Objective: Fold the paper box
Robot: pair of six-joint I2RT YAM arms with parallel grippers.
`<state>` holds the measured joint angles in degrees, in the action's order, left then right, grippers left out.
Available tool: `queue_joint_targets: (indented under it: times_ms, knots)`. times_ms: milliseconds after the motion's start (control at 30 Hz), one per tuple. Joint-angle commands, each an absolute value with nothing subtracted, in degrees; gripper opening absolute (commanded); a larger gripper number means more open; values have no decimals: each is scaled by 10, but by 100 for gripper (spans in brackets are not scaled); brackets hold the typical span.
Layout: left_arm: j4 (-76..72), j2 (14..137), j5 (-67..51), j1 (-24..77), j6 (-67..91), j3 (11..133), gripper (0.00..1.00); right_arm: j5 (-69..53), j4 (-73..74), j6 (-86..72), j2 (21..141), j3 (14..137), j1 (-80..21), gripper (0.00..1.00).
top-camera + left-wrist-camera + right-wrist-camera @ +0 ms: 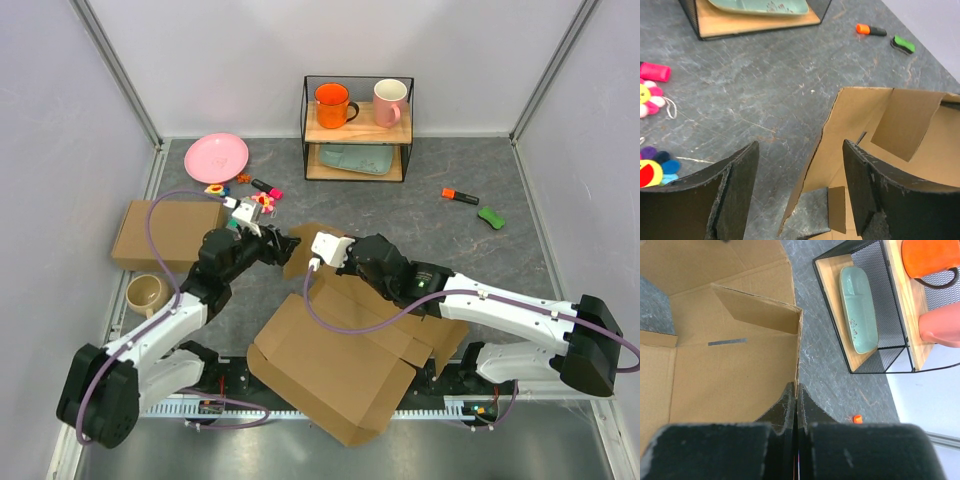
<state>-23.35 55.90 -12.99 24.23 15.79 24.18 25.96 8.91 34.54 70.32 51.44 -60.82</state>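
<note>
While both arms are reaching toward the middle of the worktop, a closed cardboard box is lying at far left. A beige mug is sitting just in front of it and a pink plate behind. Small coloured toys are lying scattered beside the plate. The left tool is hovering with jaws spread wide, holding nothing, one finger over a raised corner of the paper box. That sheet is lying centre-front between the arm bases, mostly flat, with its far flaps standing up. The right tool is sitting fully closed, tips at the edge of an upright flap; contact unclear. A wire shelf is standing at the back, carrying an orange mug, a pink mug and a green dish. An orange marker and a green object are lying at right.
</note>
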Motion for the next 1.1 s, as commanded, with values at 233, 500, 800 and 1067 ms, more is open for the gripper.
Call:
queue_joint_targets:
  times_ms: [233, 500, 800, 1067]
  knots:
    - [-268, 672, -264, 241, 175, 297, 41, 263, 71, 345, 698, 514, -611, 0]
    - [-299, 579, -252, 264, 220, 255, 17, 362, 26, 390, 724, 521, -620, 0]
    - [-320, 555, -81, 422, 233, 216, 16, 458, -49, 416, 761, 518, -652, 0]
    - [-400, 574, 38, 463, 272, 132, 18, 459, -77, 412, 711, 456, -676, 0]
